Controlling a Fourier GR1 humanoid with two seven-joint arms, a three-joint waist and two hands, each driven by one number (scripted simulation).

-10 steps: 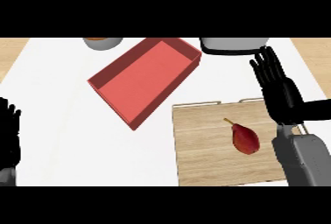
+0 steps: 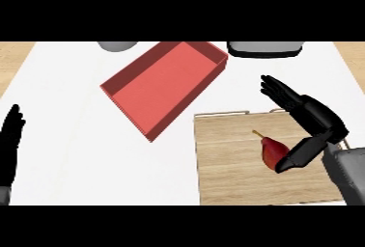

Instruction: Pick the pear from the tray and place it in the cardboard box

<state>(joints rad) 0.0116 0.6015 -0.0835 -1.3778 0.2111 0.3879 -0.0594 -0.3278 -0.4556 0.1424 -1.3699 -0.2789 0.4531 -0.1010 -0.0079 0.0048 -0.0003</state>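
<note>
A dark red pear (image 2: 270, 151) with a thin stem lies on the wooden tray (image 2: 228, 169) at the lower right. My right hand (image 2: 317, 119) hangs over the tray's right side, open. Its fingers (image 2: 282, 93) point up and left past the tray's far rim, and its thumb (image 2: 298, 155) lies against the pear's right side. The box (image 2: 165, 84), red and open-topped, sits tilted in the upper middle, left of the hand. My left hand (image 2: 10, 144) rests open at the left edge, fingers up.
A grey round object (image 2: 118, 46) stands at the back, left of the box. A grey and black vessel (image 2: 265, 48) stands at the back right, close to the box's far corner. The white counter (image 2: 71, 120) stretches between the left hand and the box.
My right hand has come down and towards me over the tray, and its thumb now lies beside the pear. The pear, tray and box have not moved, but my left hand has turned a little.
</note>
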